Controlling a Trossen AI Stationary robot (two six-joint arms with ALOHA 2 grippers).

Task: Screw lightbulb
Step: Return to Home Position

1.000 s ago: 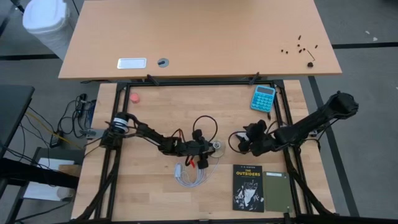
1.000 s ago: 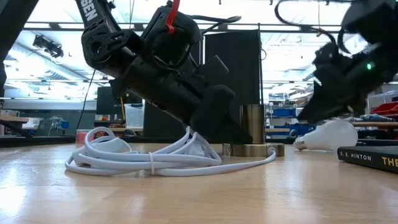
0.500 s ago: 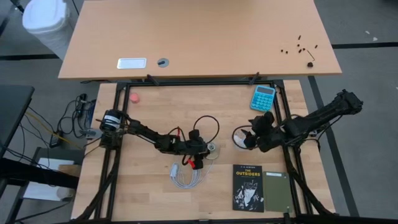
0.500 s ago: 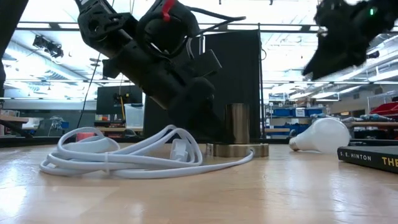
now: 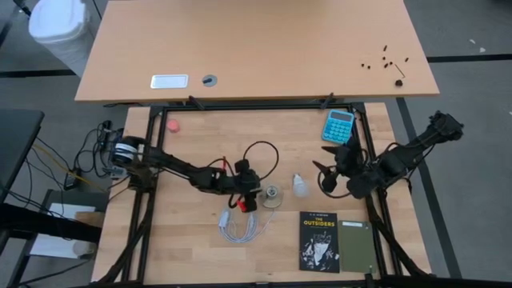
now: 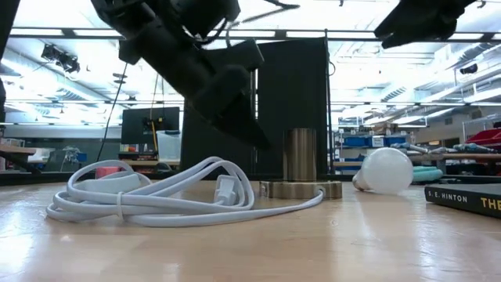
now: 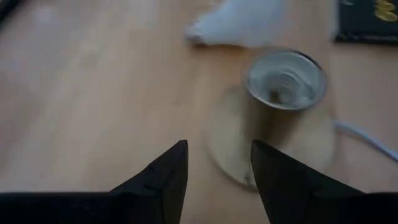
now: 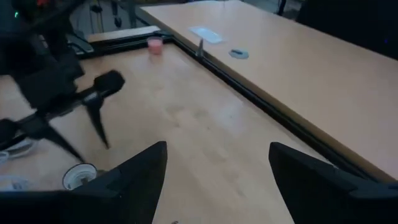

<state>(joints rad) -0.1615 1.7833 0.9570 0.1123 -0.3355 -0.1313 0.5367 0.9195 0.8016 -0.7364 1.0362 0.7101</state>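
The white lightbulb [image 5: 299,186] lies on its side on the wooden table, right of the round silvery socket [image 5: 272,194]. It also shows in the low view [image 6: 383,170] and the left wrist view [image 7: 239,23]. The socket [image 6: 301,167] stands upright on its disc base, its threaded mouth [image 7: 286,78] open. My left gripper [image 5: 254,189] is open and hovers just left of the socket, above the table [image 7: 214,163]. My right gripper [image 5: 330,173] is open and empty, raised, right of the bulb [image 8: 217,168].
A coiled white cable [image 5: 240,228] lies in front of the socket and runs to it [image 6: 156,200]. A black book [image 5: 320,240] lies near the front right, a blue calculator [image 5: 338,126] at the far right, a small pink thing [image 5: 173,126] at the far left.
My right gripper has risen and drawn back toward the table's right edge, leaving the bulb lying on the table. My left gripper has risen and moved toward the table's left edge, off the socket. The socket and cable have slid a little to the left.
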